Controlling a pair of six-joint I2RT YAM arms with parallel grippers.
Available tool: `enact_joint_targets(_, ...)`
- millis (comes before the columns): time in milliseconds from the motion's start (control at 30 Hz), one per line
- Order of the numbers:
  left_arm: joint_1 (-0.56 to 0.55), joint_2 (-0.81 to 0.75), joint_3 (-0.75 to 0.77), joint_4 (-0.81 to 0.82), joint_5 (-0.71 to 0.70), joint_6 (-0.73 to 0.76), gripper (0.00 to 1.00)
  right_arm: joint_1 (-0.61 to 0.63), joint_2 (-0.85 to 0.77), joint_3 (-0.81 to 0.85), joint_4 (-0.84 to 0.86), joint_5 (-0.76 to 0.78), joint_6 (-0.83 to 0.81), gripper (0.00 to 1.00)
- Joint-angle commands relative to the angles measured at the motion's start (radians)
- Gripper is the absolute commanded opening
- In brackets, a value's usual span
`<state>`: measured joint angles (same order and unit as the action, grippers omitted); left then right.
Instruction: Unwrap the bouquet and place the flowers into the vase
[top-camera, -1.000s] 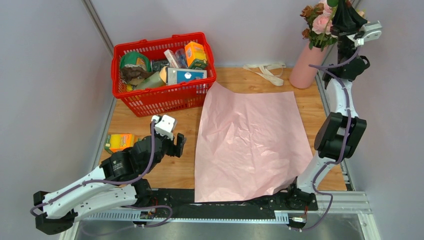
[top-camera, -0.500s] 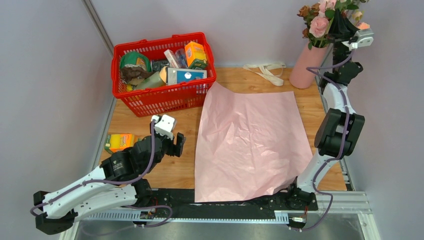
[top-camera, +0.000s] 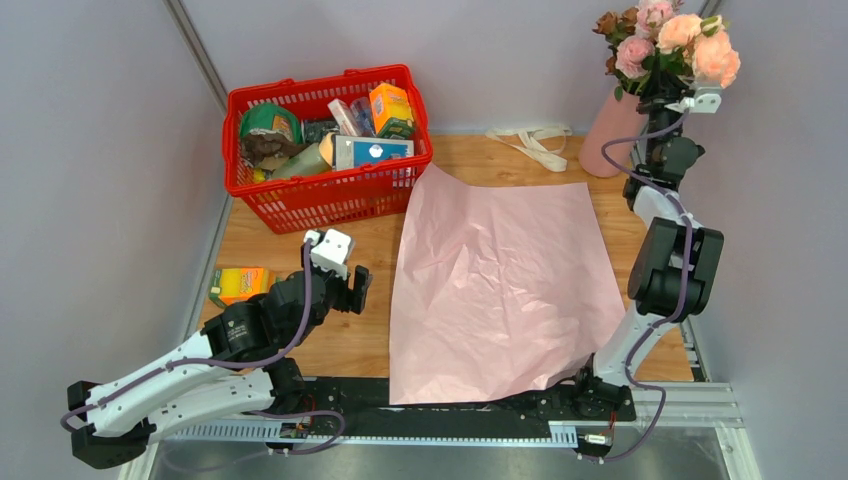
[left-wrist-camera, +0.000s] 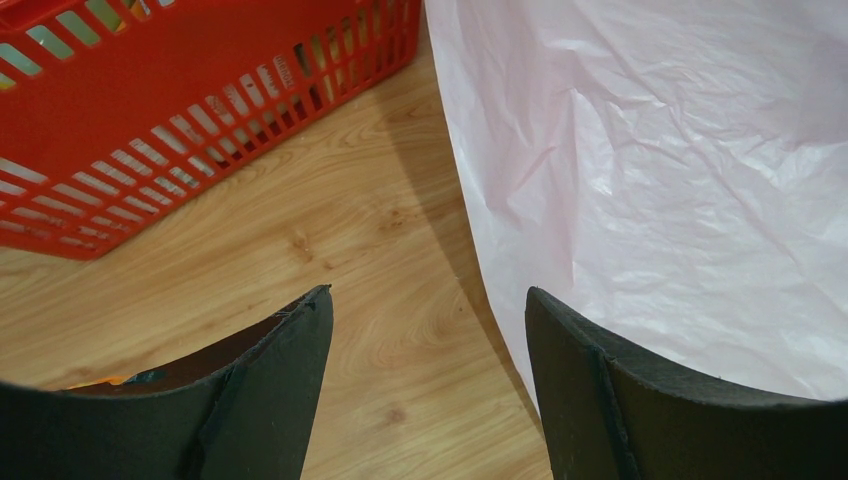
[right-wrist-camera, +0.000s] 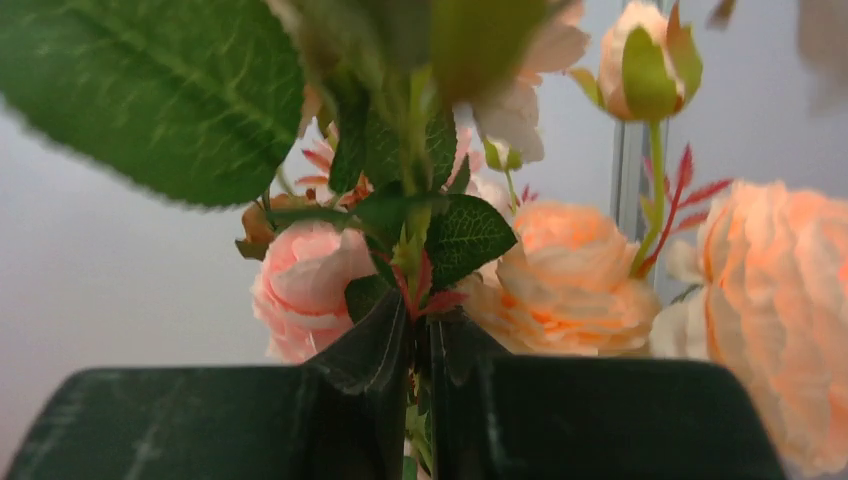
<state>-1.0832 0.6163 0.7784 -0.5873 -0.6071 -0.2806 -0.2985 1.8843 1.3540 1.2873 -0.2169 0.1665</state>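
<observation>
**A:** Far right corner, up high: the right end effector (right-wrist-camera: 420, 350) is nearly shut among the flowers (top-camera: 680, 35), holding none. In the wrist view its two fingers are pressed nearly together, with a green stem and leaves showing beyond the slit.

**B:** And the blooms, pink and peach with a few brown ones, stand right over the vase (top-camera: 608, 135), which is upright at the back right of the desk (top-camera: 365, 340). The arm covers the vase's mouth, so I can't tell how deep the stems sit.

**A:** Left end effector (left-wrist-camera: 428, 300)? Released, fingers wide apart, nothing between them. It hovers well above bare wood between the red basket (top-camera: 330, 205) and the pink wrapping paper (top-camera: 500, 290).

**B:** That paper lies spread out and crinkled across the middle of the desk. The cream ribbon (top-camera: 530, 140) lies loose behind it, near the foot of the vase. A small orange box (top-camera: 238, 284) sits by the left edge.
</observation>
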Motion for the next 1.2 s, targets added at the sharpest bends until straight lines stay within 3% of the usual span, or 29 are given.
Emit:
enact_joint_targets(0,0.002,0.003,0.007,0.021,-0.008,0.031,0.79,0.042,-0.074,-0.035,-0.292,0.164,-0.004,0.14)
enact_joint_targets(200,0.002,-0.029,0.009,0.024,-0.002,0.029,0.79,0.056,-0.094,-0.014,-0.491,0.188,0.036,0.19)
enact_joint_targets(333,0.002,-0.055,0.005,0.029,0.009,0.023,0.79,0.056,-0.120,0.059,-0.718,0.217,0.056,0.44)
enact_joint_targets(500,0.002,-0.075,0.002,0.030,0.021,0.020,0.79,0.056,-0.249,-0.051,-0.764,0.183,0.122,0.69)
enact_joint_targets(600,0.002,-0.081,0.001,0.027,0.027,0.015,0.79,0.058,-0.316,-0.069,-0.876,0.174,0.151,0.81)
enact_joint_targets(733,0.002,-0.095,-0.004,0.030,0.035,0.008,0.79,0.056,-0.424,-0.139,-0.976,0.191,0.205,0.87)
enact_joint_targets(833,0.002,-0.095,-0.008,0.029,0.041,0.004,0.79,0.058,-0.497,-0.170,-1.054,0.150,0.243,1.00)
enact_joint_targets(1167,0.002,-0.099,-0.004,0.018,0.041,-0.020,0.79,0.065,-0.747,-0.277,-1.407,-0.174,0.294,1.00)
